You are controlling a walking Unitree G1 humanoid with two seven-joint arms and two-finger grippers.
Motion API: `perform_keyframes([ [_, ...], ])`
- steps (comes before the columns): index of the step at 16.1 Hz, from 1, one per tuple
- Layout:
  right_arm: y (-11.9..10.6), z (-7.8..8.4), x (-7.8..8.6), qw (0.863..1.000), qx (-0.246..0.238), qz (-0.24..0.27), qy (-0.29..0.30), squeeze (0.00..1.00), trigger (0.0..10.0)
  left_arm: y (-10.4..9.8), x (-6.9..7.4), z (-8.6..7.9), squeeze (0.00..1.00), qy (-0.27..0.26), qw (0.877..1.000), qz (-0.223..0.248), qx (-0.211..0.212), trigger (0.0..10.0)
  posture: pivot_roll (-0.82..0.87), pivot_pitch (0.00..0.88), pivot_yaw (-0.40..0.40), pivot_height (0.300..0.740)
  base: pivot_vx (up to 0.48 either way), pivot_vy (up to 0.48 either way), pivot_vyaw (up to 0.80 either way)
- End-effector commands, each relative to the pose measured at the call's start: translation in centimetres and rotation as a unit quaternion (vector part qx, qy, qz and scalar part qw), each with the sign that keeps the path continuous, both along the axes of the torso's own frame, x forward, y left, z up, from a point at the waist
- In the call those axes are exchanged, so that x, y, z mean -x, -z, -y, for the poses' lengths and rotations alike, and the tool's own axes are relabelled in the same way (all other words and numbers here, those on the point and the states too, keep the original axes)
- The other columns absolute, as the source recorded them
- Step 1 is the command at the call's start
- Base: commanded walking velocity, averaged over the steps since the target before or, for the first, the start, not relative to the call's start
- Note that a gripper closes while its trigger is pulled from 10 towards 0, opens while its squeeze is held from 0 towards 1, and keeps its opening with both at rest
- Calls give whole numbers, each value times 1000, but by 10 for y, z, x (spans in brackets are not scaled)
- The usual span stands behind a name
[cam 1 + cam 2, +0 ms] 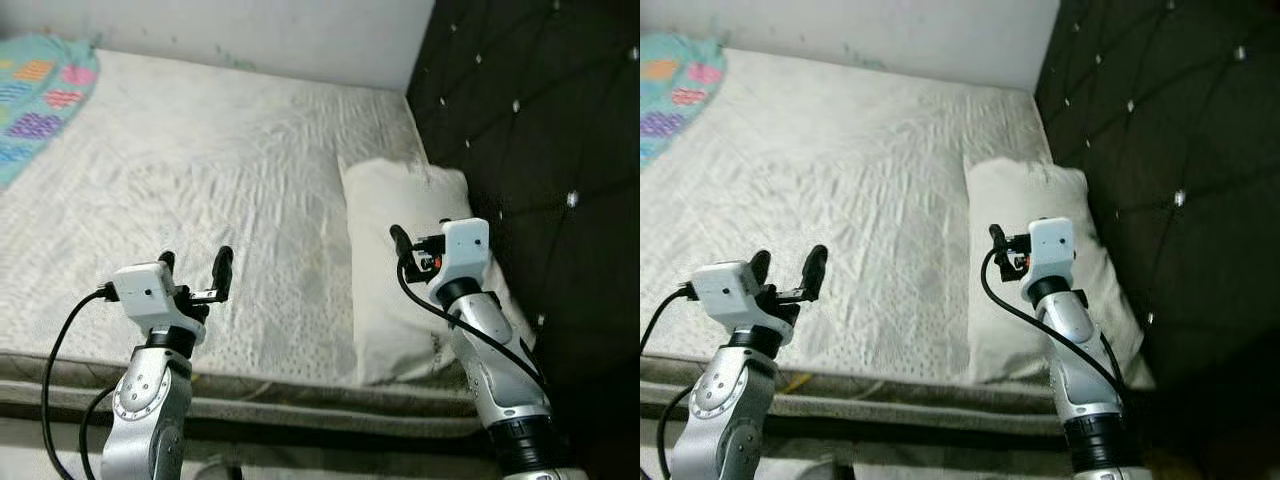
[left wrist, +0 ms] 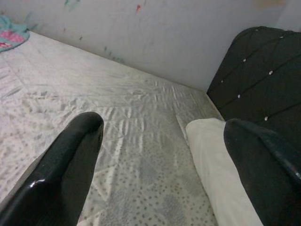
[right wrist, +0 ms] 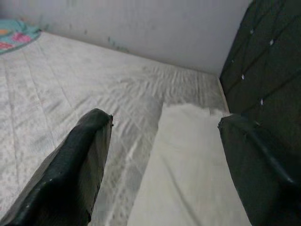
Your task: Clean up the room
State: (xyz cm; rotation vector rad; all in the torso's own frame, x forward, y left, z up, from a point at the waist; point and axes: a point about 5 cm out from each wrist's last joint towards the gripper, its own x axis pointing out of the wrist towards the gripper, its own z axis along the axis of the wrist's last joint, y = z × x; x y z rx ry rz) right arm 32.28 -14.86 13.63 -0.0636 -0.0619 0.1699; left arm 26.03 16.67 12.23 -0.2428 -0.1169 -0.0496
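White rectangular pillow point(image 1: 405, 262) lies at bed's point(image 1: 200, 180) headboard edge — likely next to straighten. Right pincer point(image 3: 162, 155) hovers above it, spread; left pincer point(image 1: 196, 268) spread over near edge, empty.

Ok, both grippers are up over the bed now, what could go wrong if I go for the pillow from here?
The right gripper hangs open above the white pillow, which lies against the dark tufted headboard; reaching further right could knock the arm into it. The pillow is soft and wide, so a one-handed pinch may slip or drag the sheet. The left gripper, open over the mattress edge, trails a black cable that could snag.
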Motion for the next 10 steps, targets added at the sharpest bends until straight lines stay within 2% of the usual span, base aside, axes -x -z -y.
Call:
perform_keyframes([
  [1, 3, 5, -1, 1000, 2, -5, 10, 0, 10000, 5, -2, 3, 0, 6, 1000, -7, -5, 10000, -25, 0, -99, 740, 0, 0, 0],
  [6, 12, 7, -1, 1000, 9, -14, 15, 0, 10000, 11, -8, 4, 0, 9, 1000, -10, -12, 10000, -18, 0, -102, 740, 0, 0, 0],
  [8, 18, 12, 4, 999, 11, -26, 23, 0, 10000, 15, -4, 1, 0, 8, 999, -19, -24, 10000, -16, 0, -105, 740, 0, 0, 0],
  [10, 23, 17, 12, 999, 11, -28, 27, 0, 10000, 23, 8, -9, 0, 1, 999, -32, -32, 10000, -15, 0, -102, 740, 0, 0, 0],
])
